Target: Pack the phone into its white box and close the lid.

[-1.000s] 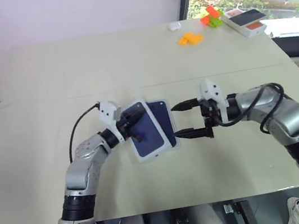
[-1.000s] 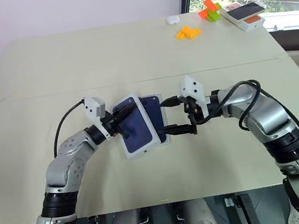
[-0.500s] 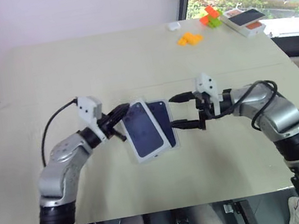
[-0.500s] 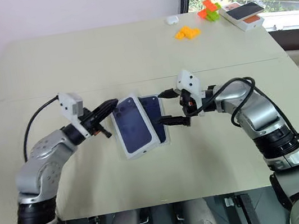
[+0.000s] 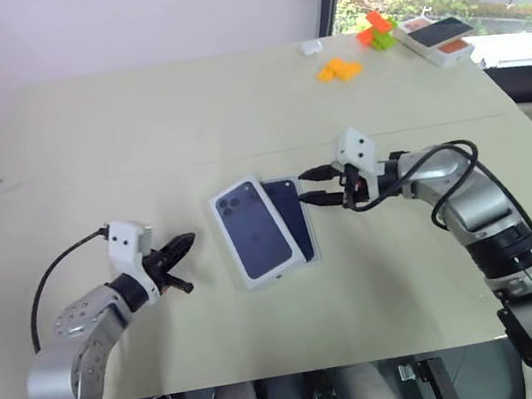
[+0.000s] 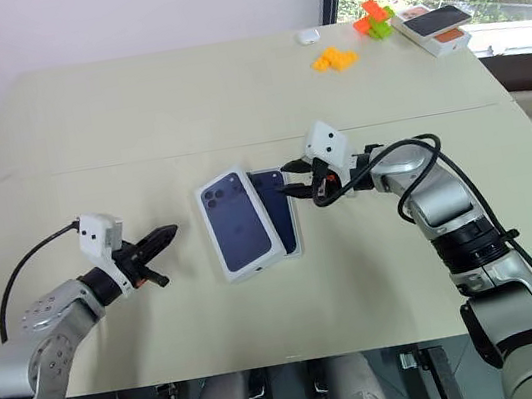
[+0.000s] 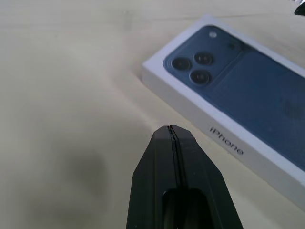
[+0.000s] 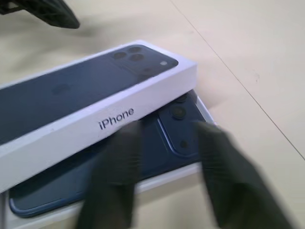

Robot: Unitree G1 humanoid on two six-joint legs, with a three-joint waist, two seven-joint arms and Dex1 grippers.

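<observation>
The lid [image 5: 251,229], white with a dark phone printed on top, lies askew over the left part of the white box [image 8: 164,180]. In the box lies the navy phone [image 5: 294,217], its right strip uncovered. My left gripper [image 5: 180,245] is shut and empty, hovering left of the lid and apart from it; in the left wrist view its fingertips [image 7: 172,131] meet in front of the lid [image 7: 238,105]. My right gripper [image 5: 311,186] is at the box's far right corner, its fingers open by a narrow gap above the phone [image 8: 167,138], with nothing between them.
At the far right of the table are orange blocks [image 5: 338,68], green and orange blocks [image 5: 376,30], a box with a black and orange top [image 5: 436,36] and a small white object [image 5: 311,47]. A seam crosses the table behind the box.
My left gripper moved away from over the lid and drew back to the left and toward the near edge. The lid stayed askew on the box. My right gripper moved closer and its fingers narrowed.
</observation>
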